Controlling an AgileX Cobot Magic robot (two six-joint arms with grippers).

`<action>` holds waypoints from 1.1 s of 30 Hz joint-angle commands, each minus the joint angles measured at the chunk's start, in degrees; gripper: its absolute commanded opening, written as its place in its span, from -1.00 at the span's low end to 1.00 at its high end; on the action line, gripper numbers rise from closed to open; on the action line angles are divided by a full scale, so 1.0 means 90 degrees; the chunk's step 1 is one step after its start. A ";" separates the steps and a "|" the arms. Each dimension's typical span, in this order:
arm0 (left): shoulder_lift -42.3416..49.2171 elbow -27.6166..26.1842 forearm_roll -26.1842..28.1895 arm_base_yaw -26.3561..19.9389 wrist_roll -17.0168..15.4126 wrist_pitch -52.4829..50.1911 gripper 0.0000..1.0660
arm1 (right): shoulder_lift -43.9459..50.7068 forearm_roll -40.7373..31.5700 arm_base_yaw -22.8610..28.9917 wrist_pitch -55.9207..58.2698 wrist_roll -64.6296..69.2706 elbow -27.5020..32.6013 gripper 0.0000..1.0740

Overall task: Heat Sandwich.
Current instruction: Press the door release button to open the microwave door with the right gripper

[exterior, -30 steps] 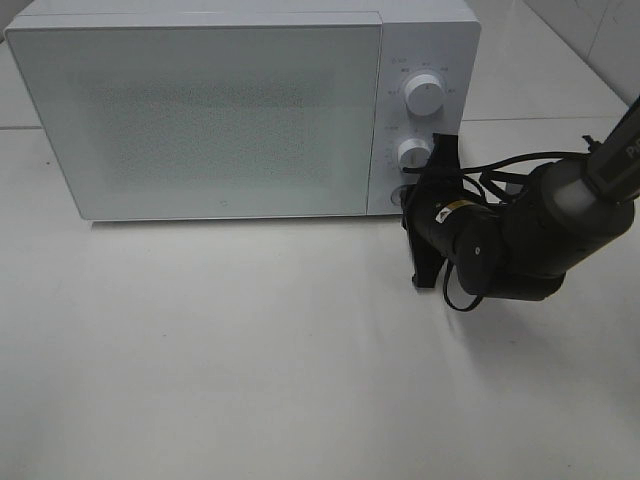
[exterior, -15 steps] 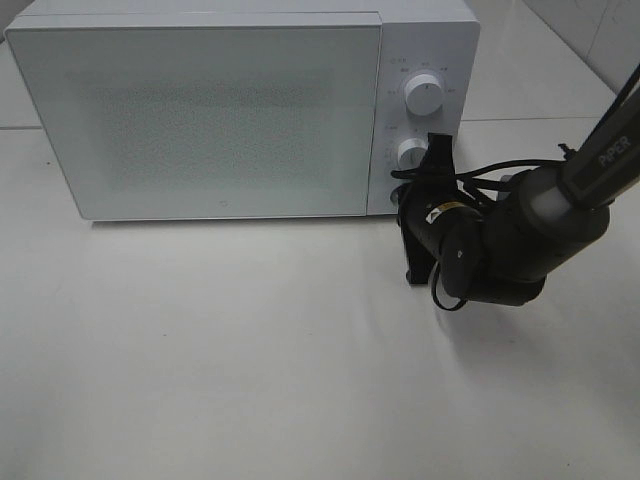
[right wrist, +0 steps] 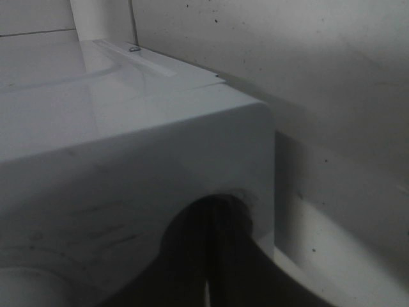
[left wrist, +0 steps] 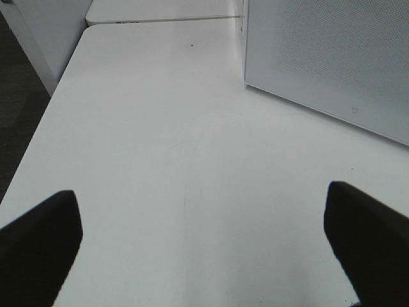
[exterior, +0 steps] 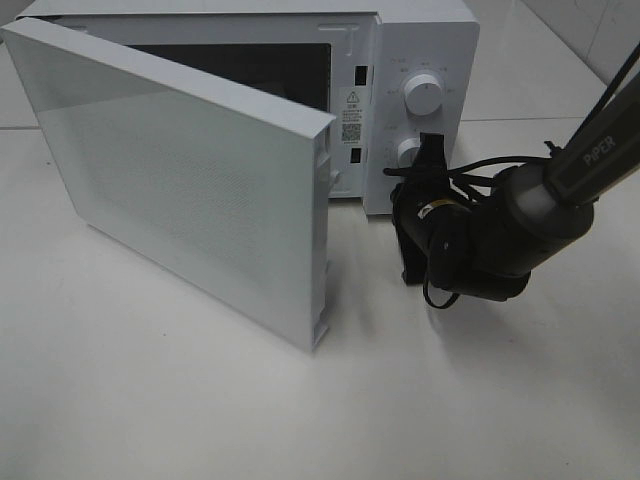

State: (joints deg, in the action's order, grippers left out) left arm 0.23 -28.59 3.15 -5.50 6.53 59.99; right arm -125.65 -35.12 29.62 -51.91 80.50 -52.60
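The microwave [exterior: 420,60] sits at the 12 o'clock side of the counter [exterior: 200,400]. Its door [exterior: 180,180] stands swung out on its hinge side, the free edge pointing toward about 5 o'clock. The right gripper [exterior: 412,205] is pushed against the foot of the control panel, just at 6 o'clock of the lower knob [exterior: 410,152]. That is probably where the door release sits, which would explain both the arm's placing and the open door. The right wrist view shows a dark mass with only a thin seam pressed to the white casing, so its fingers appear clenched together on nothing, as suits a poke rather than a grasp.

The left gripper [left wrist: 204,246] hangs above bare counter on the 9 o'clock side, near the door's outer face. Its fingers [left wrist: 38,243] are spread wide and released, and it looks parked out of the door's swing, ready to carry.

The sandwich appears in none of the views. The counter that shows is bare of it, and the slice of cavity [exterior: 250,65] seen past the door is too dark to read. Which way it points, and how its long axis lies, therefore cannot be told. The task seems to be at its opening step, with loading not yet done.
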 commanded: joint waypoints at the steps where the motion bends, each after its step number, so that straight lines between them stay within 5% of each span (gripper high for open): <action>1: 0.0146 0.0025 0.0045 0.0019 0.0019 -0.0070 0.84 | 0.0025 0.0178 -0.0261 -0.0974 -0.0229 -0.0535 -1.00; 20: 0.0146 0.0025 0.0045 0.0019 0.0019 -0.0070 0.84 | 0.0369 0.0357 -0.0242 0.0267 -0.0675 -0.0471 -1.00; 33: 0.0146 0.0025 0.0045 0.0019 0.0019 -0.0070 0.84 | 0.0898 0.0357 0.0140 0.0866 -0.0649 0.0382 -1.00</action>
State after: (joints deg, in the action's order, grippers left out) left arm 0.23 -28.59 3.15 -5.50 6.53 59.99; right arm -119.40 -33.29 29.62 -43.14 75.06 -49.79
